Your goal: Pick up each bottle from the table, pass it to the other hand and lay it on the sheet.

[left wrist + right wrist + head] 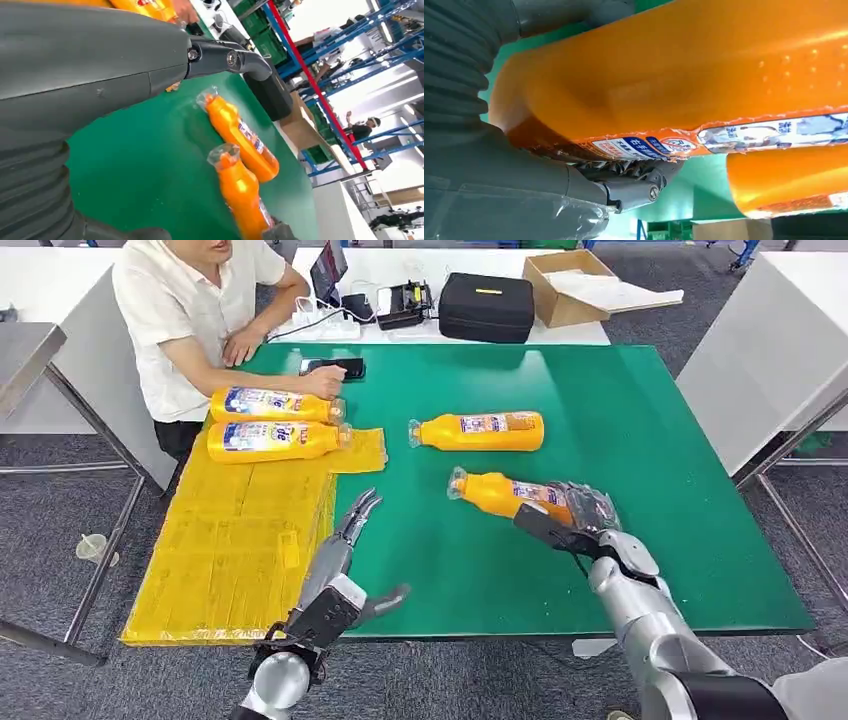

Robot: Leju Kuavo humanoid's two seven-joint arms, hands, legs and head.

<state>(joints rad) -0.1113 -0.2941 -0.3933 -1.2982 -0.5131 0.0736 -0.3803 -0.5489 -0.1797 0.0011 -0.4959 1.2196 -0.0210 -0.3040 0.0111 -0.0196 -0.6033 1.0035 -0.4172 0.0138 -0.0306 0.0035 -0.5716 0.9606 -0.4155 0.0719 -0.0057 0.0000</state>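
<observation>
I count two bottles (270,422) already on the yellow sheet (230,540), upper left. My right hand (585,515) grips the third (505,494), frame centre; handover pending. Fourth (480,431) waits on the tabletop (650,440). Left hand (358,518) empty, fingers apart. Right fingers wrapped around the bottle.

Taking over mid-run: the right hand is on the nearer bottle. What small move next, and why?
Probably lift the nearer bottle slightly and carry it toward the left hand. The right hand already grips its base, the left hand waits open beside the yellow sheet, and two bottles already lie there.
</observation>
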